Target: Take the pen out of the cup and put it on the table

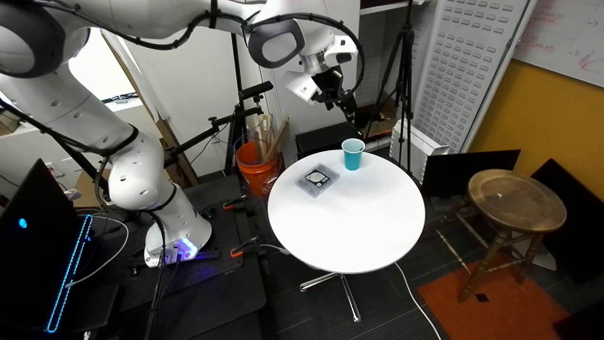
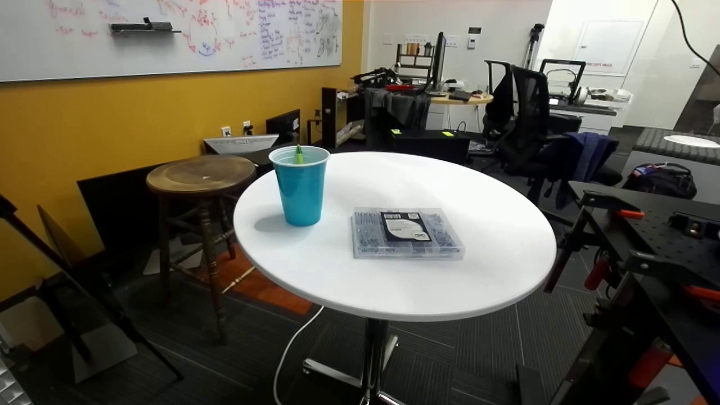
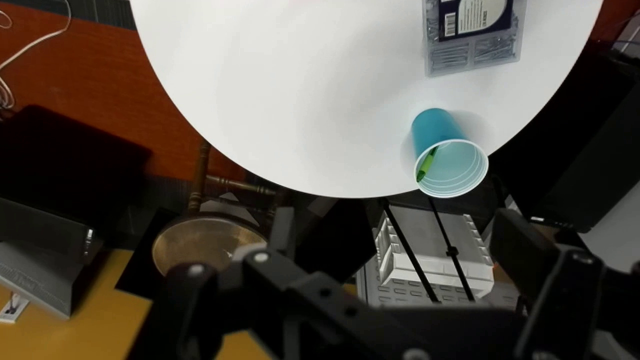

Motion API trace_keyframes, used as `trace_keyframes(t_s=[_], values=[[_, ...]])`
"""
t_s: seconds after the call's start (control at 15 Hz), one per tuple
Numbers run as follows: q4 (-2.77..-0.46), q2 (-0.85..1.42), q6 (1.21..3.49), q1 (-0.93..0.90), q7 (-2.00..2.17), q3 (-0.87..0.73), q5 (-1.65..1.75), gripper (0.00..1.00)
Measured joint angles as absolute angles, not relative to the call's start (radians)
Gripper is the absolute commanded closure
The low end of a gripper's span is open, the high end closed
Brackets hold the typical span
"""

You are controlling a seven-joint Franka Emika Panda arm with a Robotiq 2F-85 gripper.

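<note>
The teal cup (image 1: 352, 159) stands upright near the edge of the round white table (image 1: 363, 217). The cup also shows in an exterior view (image 2: 302, 194) and in the wrist view (image 3: 434, 127). The green pen (image 3: 427, 164) leans inside the cup against its rim. Its tip sticks up just past the rim in an exterior view (image 2: 299, 154); its lower part is hidden in the cup. My gripper (image 1: 343, 105) is in the air above and beyond the cup's side of the table. In the wrist view the gripper (image 3: 401, 232) has its fingers wide apart with nothing between them.
A flat clear plastic box of small hardware (image 1: 317, 180) lies on the table near the cup; it also shows in an exterior view (image 2: 406, 233). A black tripod (image 1: 405, 80) stands behind the table. A brown wooden stool (image 1: 516, 200) stands beside it.
</note>
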State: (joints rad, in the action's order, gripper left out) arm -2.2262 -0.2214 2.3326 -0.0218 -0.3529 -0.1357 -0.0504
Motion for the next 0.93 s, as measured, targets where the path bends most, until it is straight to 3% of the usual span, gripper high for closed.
trace_keyframes(t_s=[0.47,0.93], values=[[-2.214,-0.055,2.512,-0.036,-0.353,-0.075,-0.084,0.00],[-2.175,0.023,2.524,-0.035,-0.346,-0.033,0.085,0.00]])
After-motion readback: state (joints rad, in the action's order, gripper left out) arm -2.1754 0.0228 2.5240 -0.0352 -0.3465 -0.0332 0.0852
